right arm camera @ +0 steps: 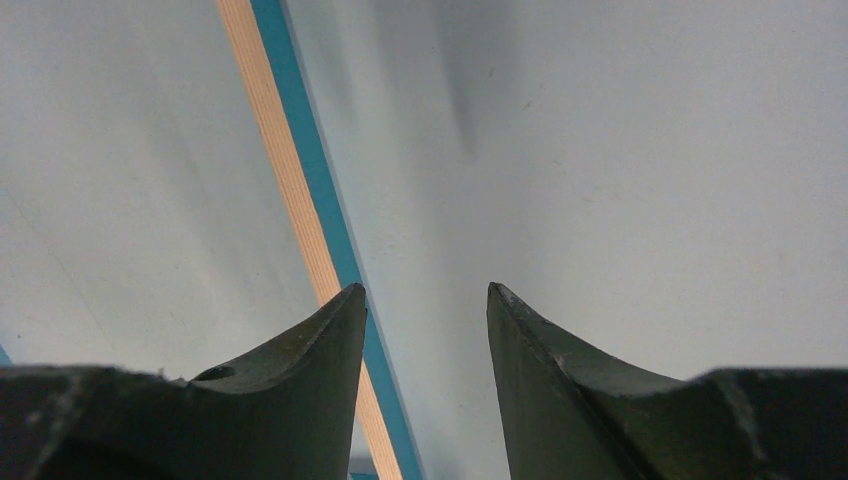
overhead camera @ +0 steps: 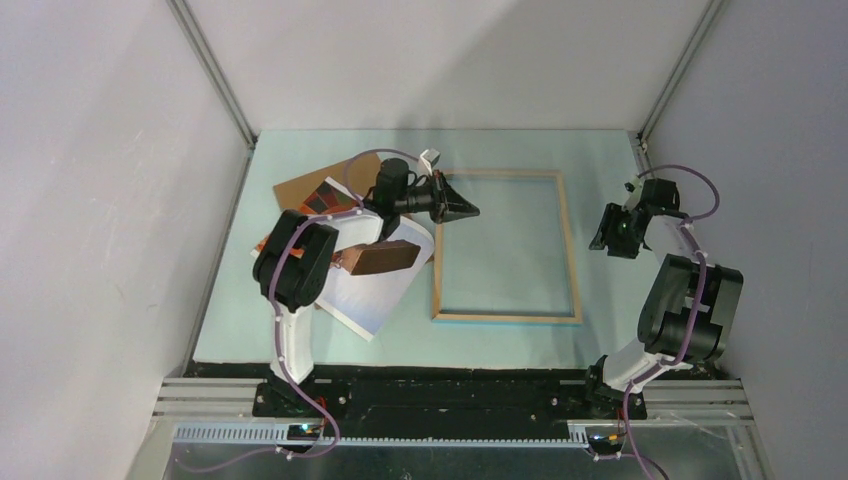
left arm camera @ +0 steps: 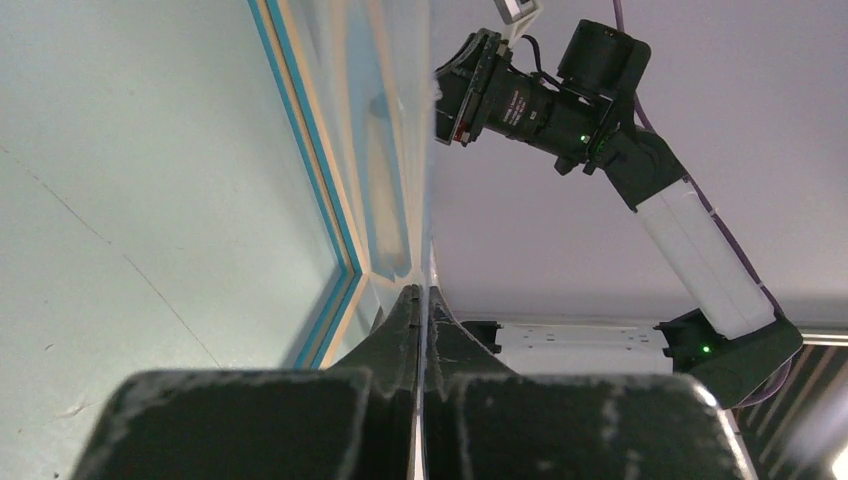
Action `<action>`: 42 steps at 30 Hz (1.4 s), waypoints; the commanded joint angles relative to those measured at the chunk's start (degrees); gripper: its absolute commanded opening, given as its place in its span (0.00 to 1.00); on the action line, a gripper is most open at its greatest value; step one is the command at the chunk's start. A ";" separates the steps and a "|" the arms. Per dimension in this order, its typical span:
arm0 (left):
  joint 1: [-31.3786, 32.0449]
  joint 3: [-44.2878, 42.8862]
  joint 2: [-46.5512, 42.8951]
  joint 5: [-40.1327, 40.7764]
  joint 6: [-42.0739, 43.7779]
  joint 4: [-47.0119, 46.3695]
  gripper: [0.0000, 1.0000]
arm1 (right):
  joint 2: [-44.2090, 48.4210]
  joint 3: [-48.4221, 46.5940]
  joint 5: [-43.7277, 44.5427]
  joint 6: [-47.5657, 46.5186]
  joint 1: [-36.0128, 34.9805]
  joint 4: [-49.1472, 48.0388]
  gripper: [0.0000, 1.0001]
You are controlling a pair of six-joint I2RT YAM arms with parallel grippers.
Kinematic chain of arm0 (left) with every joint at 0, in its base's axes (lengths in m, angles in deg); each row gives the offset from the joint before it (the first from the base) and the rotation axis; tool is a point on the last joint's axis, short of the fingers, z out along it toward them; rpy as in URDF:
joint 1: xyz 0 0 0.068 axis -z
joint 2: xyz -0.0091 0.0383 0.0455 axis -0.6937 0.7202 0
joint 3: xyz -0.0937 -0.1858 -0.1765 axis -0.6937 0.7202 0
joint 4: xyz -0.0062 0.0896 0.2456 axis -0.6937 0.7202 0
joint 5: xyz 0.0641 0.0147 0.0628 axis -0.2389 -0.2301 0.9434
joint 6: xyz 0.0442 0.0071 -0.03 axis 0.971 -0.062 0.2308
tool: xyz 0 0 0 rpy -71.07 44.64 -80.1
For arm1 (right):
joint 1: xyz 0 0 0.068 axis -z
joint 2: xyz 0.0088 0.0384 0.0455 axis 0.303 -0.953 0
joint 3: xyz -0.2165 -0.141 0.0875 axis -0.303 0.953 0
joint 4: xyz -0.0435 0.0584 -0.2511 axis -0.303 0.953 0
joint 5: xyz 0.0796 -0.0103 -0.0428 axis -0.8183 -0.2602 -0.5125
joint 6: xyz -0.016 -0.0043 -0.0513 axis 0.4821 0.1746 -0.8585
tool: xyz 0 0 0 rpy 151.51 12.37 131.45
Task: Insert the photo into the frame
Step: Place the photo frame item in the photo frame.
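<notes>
**Frame [overhead camera: 507, 318] and photo [overhead camera: 385, 295] on counter [overhead camera: 520, 345]**

Thin rectangular frame, pale wood upward, blue-edged, lies flat. Paper photo lies just left of it, beneath the left arm. Left tool [overhead camera: 474, 212] clenched near the frame's left rail; right tool [right arm camera: 425, 290] part open just right of its right rail.

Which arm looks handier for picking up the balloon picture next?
Probably the left. The rectangular paper balloon photo lies on that arm's side, near the left fingers, which look shut; the part-open right fingers hover across the thin light-wood rectangular frame, farther away.
</notes>
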 commanded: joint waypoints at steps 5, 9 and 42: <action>1.38 -2.63 3.26 1.60 -0.70 -6.57 0.00 | 1.03 -1.03 -3.16 -0.35 0.78 0.05 0.51; 1.45 -3.12 5.06 1.43 -0.97 -6.56 0.00 | 0.73 -1.02 -3.58 -0.19 0.70 0.18 0.51; 0.07 -2.84 6.40 4.57 15.72 9.79 0.00 | -1.42 -1.03 -3.15 -0.69 -4.64 -0.31 0.49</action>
